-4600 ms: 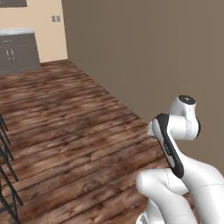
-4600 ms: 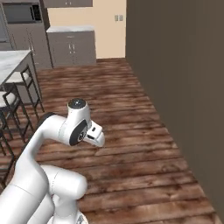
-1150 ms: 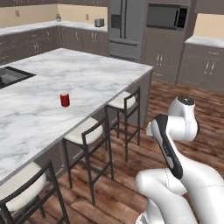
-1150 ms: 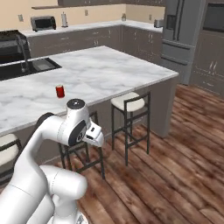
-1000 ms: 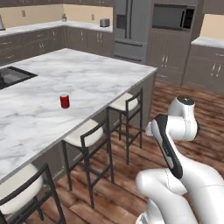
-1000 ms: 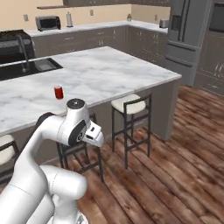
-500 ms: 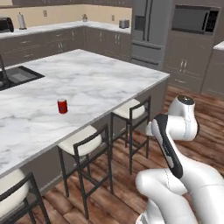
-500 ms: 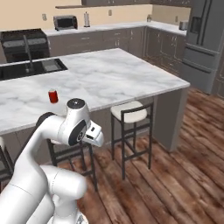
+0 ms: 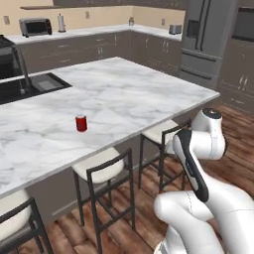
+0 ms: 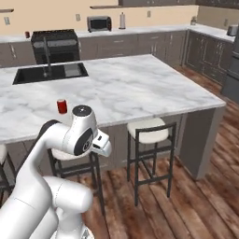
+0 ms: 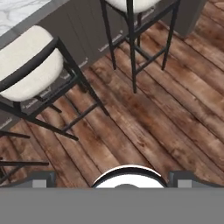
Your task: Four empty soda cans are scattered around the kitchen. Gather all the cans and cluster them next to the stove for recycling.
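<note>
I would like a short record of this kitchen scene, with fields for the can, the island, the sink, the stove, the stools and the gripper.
can: one red soda can standing upright on the island
island: white marble counter, stools along its near side
sink: black basin set in the island, beyond the can
stove: black range at the back wall
stools: cream seats, dark frames
gripper: open, holding nothing, aimed at the wood floor
</note>
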{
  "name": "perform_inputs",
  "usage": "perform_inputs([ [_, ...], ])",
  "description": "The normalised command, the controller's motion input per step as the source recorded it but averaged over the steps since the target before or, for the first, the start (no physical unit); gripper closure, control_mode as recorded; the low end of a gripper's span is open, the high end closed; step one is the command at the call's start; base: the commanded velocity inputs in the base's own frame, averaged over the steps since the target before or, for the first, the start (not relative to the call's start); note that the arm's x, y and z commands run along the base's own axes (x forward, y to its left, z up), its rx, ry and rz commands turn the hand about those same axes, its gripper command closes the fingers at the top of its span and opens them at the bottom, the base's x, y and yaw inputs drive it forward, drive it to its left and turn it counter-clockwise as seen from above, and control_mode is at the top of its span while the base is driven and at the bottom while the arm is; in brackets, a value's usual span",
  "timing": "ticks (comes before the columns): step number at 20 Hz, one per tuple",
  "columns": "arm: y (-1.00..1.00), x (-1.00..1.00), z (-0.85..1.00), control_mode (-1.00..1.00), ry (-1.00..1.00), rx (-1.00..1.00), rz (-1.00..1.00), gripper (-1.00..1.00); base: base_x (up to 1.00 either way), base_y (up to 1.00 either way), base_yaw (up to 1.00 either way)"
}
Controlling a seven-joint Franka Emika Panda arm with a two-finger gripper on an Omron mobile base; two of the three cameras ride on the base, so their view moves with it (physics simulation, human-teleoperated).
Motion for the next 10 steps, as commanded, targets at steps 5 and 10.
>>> perform_inputs([
  [5,0.0,0.0,0.0,1.0,0.0,0.0,0.0,-1.0,0.55,0.0,0.33],
  [10,0.0,0.0,0.0,1.0,0.0,0.0,0.0,-1.0,0.5,0.14,0.28],
])
